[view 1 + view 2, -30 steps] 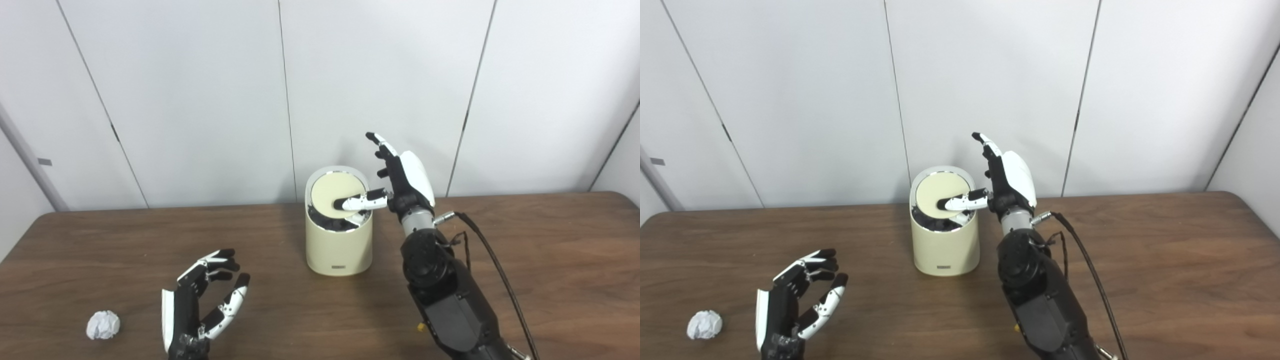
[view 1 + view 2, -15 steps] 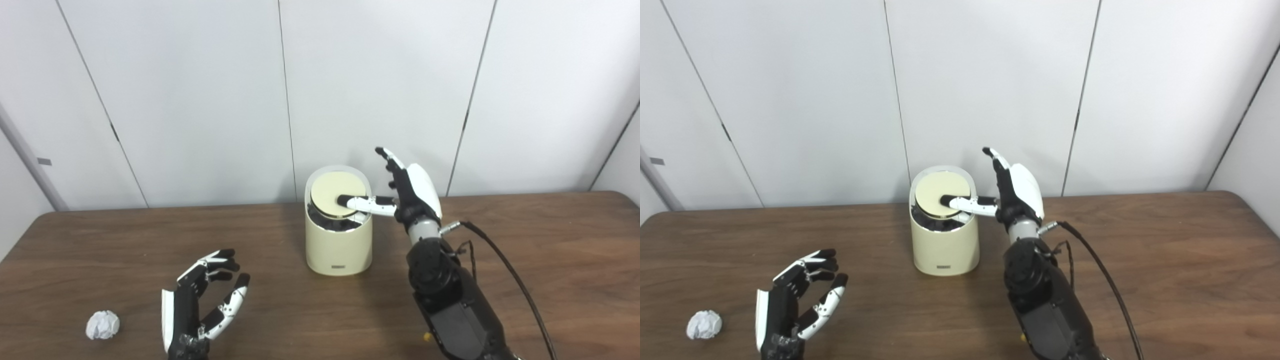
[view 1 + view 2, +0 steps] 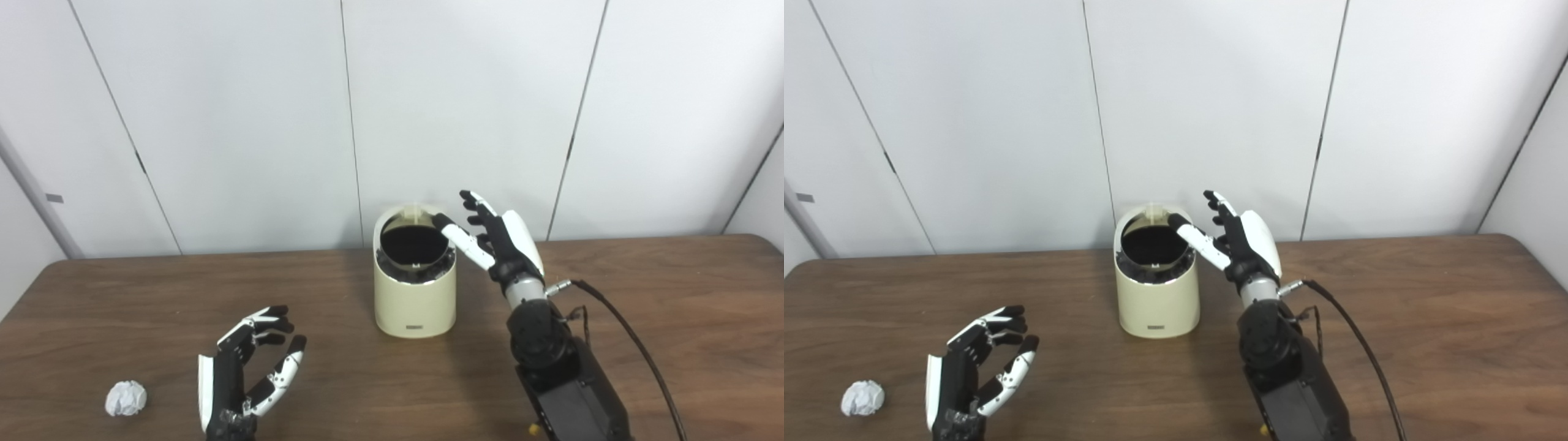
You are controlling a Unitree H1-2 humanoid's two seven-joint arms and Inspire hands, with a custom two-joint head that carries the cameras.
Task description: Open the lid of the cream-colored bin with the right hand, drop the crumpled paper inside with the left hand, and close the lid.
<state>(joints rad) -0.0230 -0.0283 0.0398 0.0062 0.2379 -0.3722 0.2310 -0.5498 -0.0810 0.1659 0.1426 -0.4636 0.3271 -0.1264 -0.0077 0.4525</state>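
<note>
The cream-colored bin (image 3: 415, 300) stands at the middle of the wooden table (image 3: 674, 318), near the wall. Its round lid (image 3: 415, 214) is swung up, seen edge-on at the back rim, and the dark inside (image 3: 413, 244) shows. My right hand (image 3: 499, 242) is open just right of the bin's top, thumb reaching over the rim. The crumpled white paper (image 3: 125, 398) lies at the front left. My left hand (image 3: 245, 376) is open and empty, to the right of the paper and apart from it.
A black cable (image 3: 637, 349) runs from my right wrist across the table to the front right. White wall panels (image 3: 245, 122) stand close behind the bin.
The lid was closed under my right thumb; now it has flipped up and the bin is open. My right hand has risen and shifted slightly. My left hand and the paper have not moved.
</note>
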